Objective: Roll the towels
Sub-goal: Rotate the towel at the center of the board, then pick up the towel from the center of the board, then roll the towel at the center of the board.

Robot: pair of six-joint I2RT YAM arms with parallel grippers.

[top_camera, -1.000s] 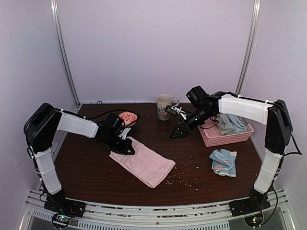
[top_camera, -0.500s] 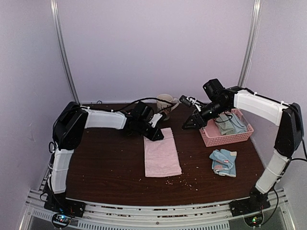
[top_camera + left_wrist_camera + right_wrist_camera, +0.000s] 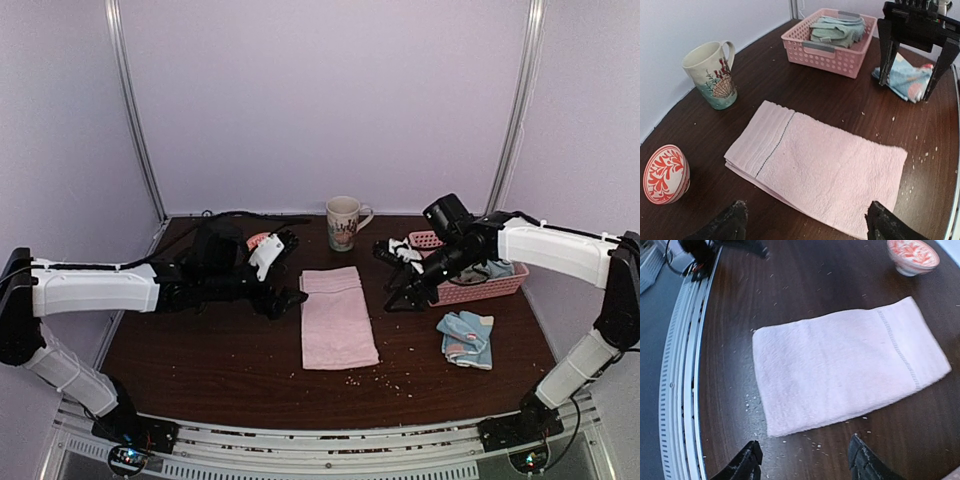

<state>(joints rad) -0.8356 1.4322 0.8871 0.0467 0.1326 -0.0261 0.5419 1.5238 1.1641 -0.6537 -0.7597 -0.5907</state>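
Lying flat and folded at the middle of the table (image 3: 200, 350), the pink towel (image 3: 338, 318) sits between the left gripper (image 3: 278, 303) and the right gripper (image 3: 400, 300), both with fingers spread.

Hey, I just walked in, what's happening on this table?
Two robot arms are working on rolling towels. The pink towel lies flat and unrolled in the middle of the table. The left claw and right claw are open on either side of it, neither gripping it. A blue patterned towel sits beside the pink basket, which holds more towels.
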